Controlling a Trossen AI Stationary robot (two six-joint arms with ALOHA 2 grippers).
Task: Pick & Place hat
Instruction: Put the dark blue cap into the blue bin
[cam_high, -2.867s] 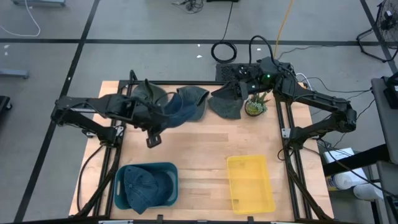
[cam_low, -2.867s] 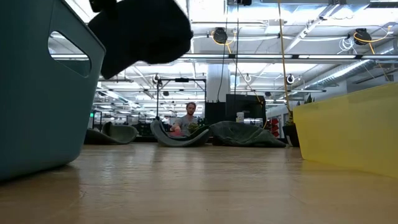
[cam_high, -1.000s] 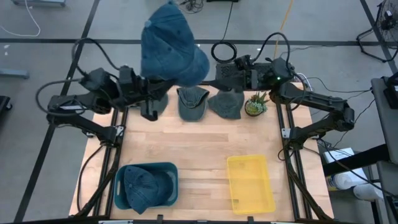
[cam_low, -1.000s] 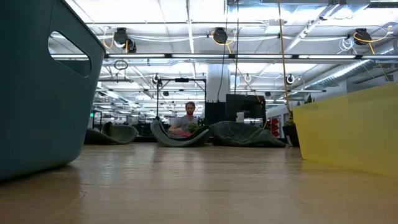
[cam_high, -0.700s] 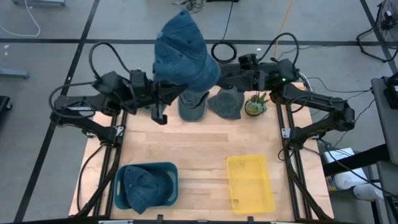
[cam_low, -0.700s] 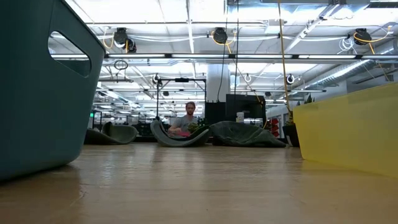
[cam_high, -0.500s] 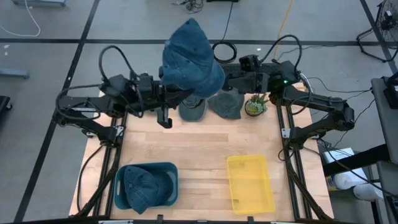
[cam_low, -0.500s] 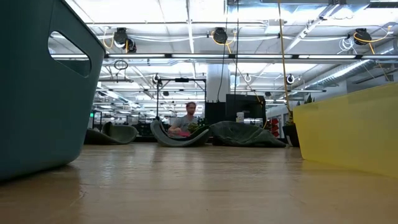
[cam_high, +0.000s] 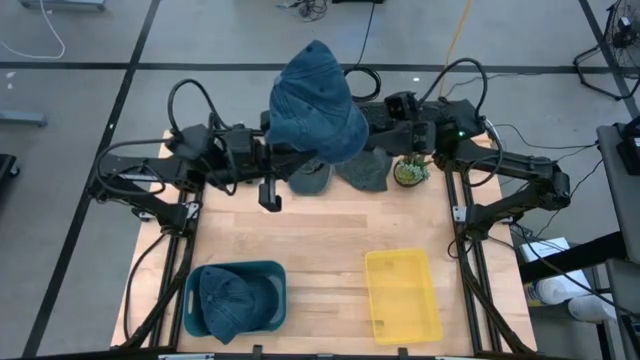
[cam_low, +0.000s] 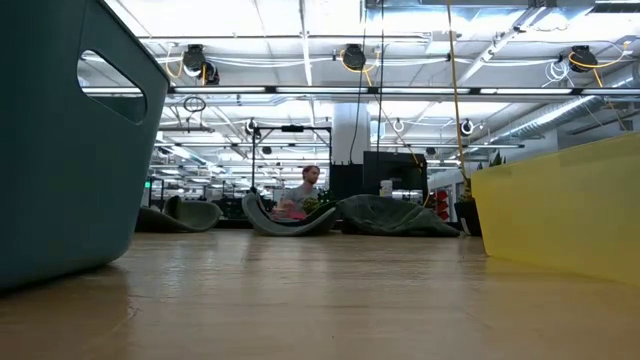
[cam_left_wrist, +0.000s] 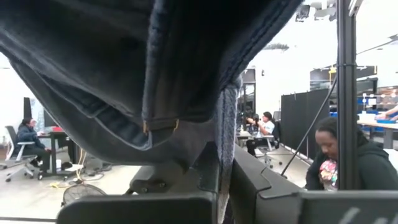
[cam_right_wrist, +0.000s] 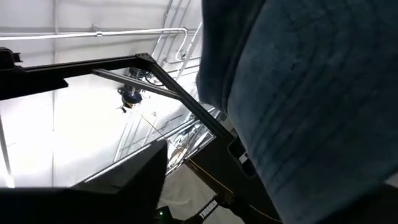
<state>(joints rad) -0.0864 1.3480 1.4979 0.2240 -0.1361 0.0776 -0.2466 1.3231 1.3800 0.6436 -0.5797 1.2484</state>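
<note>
The left gripper is clenched on the blue denim hat, raised above the surface's far edge. The right gripper's state is unclear. Keep hold until the right gripper has hold of the hat.

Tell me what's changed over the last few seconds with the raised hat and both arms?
The left tool has lifted the blue denim hat off the table's far edge and carried it up and rightward. The right tool has risen a little and tilted. The teal bin with its hat, the yellow bin, two far caps and the plant stayed put.
</note>
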